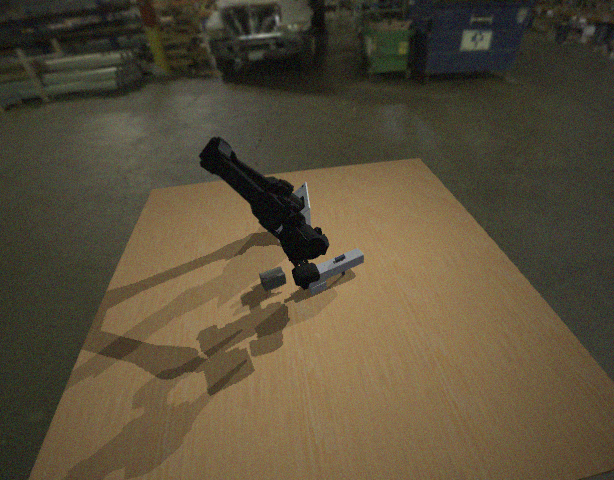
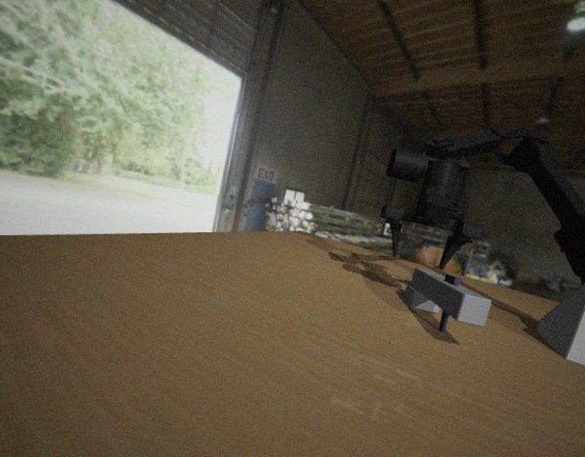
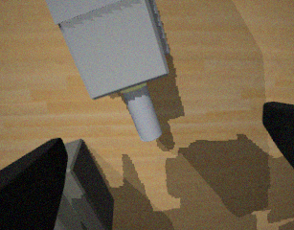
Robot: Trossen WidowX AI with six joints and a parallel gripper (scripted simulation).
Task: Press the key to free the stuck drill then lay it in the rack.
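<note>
Lining up on the drill with my tool spread wide and holding nothing.

The drill [image 3: 111,29] lies mid-desk, toward the far edge, its pale snout [image 3: 145,115] pointing between my tool [image 3: 165,160] fingers; I judge I should centre both fingers on the body, descend squarely, avoid the grey rack [image 1: 272,277] just beside, then close.

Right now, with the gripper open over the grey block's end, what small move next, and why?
Probably lower the gripper, nudging it toward the drill, the pale stub protruding from the grey block. The fingers stand wide and empty, above the table, and the stub lies just ahead of their line.
</note>
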